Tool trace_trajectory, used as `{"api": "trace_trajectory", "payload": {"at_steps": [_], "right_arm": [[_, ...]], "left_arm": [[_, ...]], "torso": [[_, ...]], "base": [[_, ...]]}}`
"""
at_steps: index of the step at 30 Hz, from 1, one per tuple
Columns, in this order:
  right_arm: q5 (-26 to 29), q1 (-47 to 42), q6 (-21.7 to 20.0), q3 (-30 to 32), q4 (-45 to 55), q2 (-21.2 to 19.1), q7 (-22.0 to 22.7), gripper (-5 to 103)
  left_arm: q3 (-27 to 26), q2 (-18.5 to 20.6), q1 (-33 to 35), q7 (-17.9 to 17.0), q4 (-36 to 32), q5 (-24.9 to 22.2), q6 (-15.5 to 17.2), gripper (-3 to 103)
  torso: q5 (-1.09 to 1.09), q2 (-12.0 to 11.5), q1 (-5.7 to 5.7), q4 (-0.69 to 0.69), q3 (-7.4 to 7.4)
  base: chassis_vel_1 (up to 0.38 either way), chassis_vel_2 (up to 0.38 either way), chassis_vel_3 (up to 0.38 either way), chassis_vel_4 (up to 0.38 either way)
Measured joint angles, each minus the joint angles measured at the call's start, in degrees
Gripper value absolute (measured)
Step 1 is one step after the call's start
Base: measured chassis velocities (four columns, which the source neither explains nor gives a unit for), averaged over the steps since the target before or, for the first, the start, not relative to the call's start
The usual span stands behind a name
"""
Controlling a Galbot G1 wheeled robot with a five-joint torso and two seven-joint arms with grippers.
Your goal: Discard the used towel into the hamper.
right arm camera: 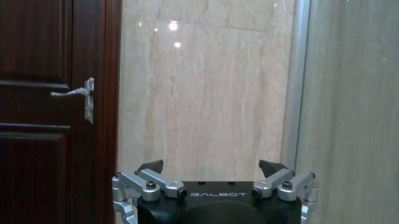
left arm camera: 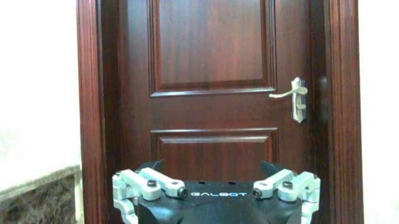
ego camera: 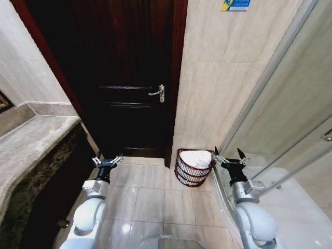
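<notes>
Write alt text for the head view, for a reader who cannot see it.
A white towel already lies in a small dark red hamper on the tiled floor, against the wall beside a dark wooden door. The robot's left tool and right tool are both open and empty, the right one beside the hamper.

Left tool (left arm camera: 212, 179) with fingers spread apart, facing dark wooden door (left arm camera: 212, 84), silver lever handle (left arm camera: 293, 95)
</notes>
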Motion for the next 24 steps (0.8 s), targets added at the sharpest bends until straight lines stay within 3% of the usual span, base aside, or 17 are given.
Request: {"api": "trace_trajectory", "payload": {"at_steps": [24], "right_arm": [[-1.2, -0.2, -0.5, -1.4, 1.9, 0.7, 0.4, 100]], "left_arm": [[0.2, 1.1, -0.4, 1.2, -1.6, -1.5, 1.1, 100]], "torso": [[0.0, 7.1, 3.25, 0.0, 3.88]], "base": [[0.0, 0.0, 0.0, 0.0]]}}
